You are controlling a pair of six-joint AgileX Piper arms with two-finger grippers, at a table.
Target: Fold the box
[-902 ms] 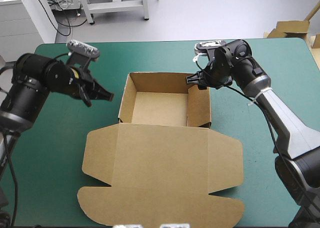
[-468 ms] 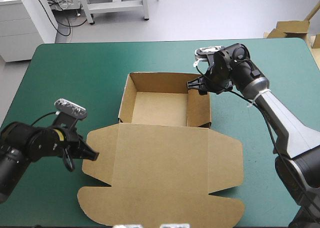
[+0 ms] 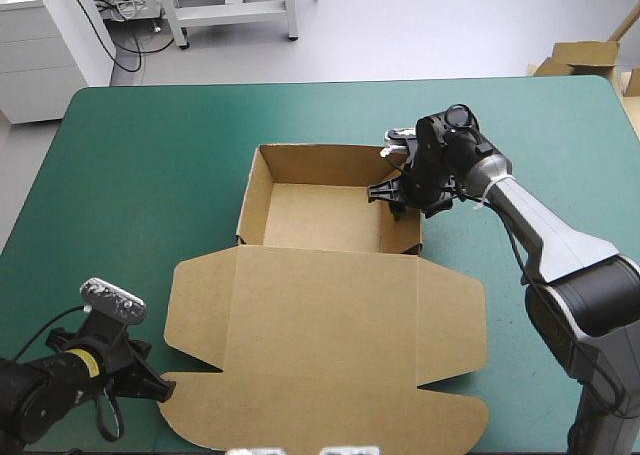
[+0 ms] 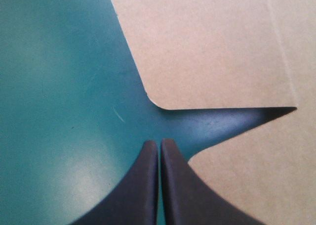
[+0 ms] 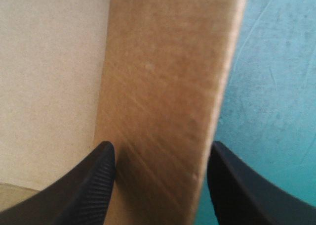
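Left tool (image 4: pixel 159 142): I see it closed, tip at lid notch of brown box (image 3: pixel 320 325), on desk (image 3: pixel 150 155). Right tool (image 5: pixel 160 147): spread, straddling the tray's right wall (image 5: pixel 163 86).

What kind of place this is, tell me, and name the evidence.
Likely a robot workbench: a teal-green covered table, the left gripper and right gripper at one part-folded brown box.
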